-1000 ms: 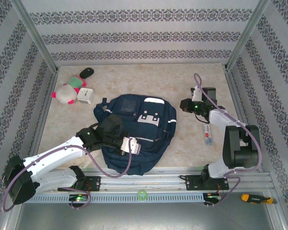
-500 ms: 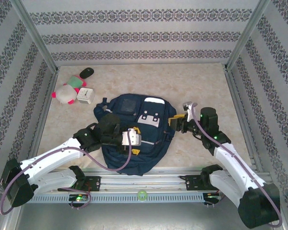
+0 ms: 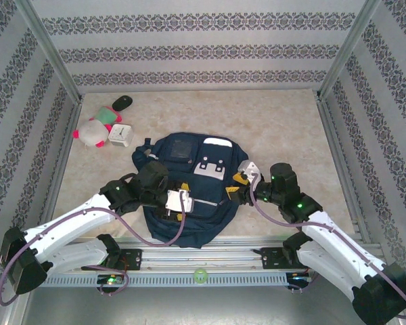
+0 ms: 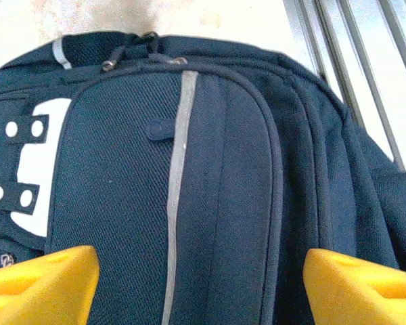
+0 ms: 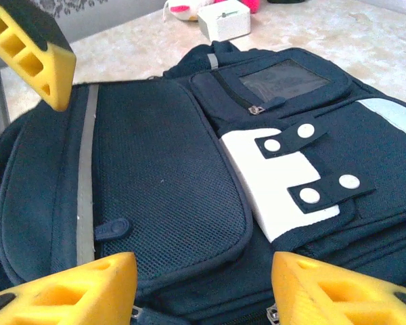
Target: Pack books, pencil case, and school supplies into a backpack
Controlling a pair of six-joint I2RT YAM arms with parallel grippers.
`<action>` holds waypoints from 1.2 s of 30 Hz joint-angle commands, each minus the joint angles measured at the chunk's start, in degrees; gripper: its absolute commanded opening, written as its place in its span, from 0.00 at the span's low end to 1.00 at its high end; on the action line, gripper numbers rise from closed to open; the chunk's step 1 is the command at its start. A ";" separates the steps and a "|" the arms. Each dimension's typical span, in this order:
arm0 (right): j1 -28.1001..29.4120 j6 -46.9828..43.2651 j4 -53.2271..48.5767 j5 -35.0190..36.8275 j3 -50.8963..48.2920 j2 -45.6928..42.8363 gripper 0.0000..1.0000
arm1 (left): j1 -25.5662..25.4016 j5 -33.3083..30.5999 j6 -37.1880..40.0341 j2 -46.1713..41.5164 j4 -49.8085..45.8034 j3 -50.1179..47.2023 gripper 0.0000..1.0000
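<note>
- Patterned walls enclose a pale marbled table on three sides, and the arms are mounted along its near edge.
- One backpack is laid flat, front face upward, at the middle of the near half of the table. This position is judged to have been chosen so that it can be reached by both arms.
- The left gripper is held over the left side of the backpack. In the left wrist view its two yellow fingers are seen spread wide apart, with nothing between them, above the front pocket.
- The right gripper is held over the right side, facing the left one. Its two fingers are likewise parted and empty.
- This opposed, open pose is judged to be a preparation for taking hold of the fabric or a zip from both sides.
- Whether anything is already packed cannot be told, since the pockets appear closed.
- One white patch is crossed by two dark tabs, and four white studs are counted on them.
- Three spare things are gathered at the far left, close to the backpack but clear of the work: one plush toy, one white clock and one dark oval object.
</note>
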 commanded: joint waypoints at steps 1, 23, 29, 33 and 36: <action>0.83 -7.67 -3.96 -0.53 2.96 1.45 0.55 | 0.63 -7.26 8.32 3.25 -3.13 0.87 0.79; -0.60 -16.11 -5.30 -9.11 6.07 10.44 0.58 | 14.36 15.78 -14.04 -2.13 27.95 -10.98 0.01; -1.88 -18.50 -5.28 -11.22 8.21 16.98 0.57 | 15.57 17.52 -13.40 -1.70 29.33 -10.91 0.01; -2.04 -20.20 -6.12 -12.27 10.08 19.76 0.57 | 16.02 18.64 -12.97 -1.61 29.26 -10.72 0.01; -2.32 -21.25 -6.32 -12.96 11.01 21.36 0.57 | 15.96 18.91 -12.44 -1.45 28.80 -10.56 0.01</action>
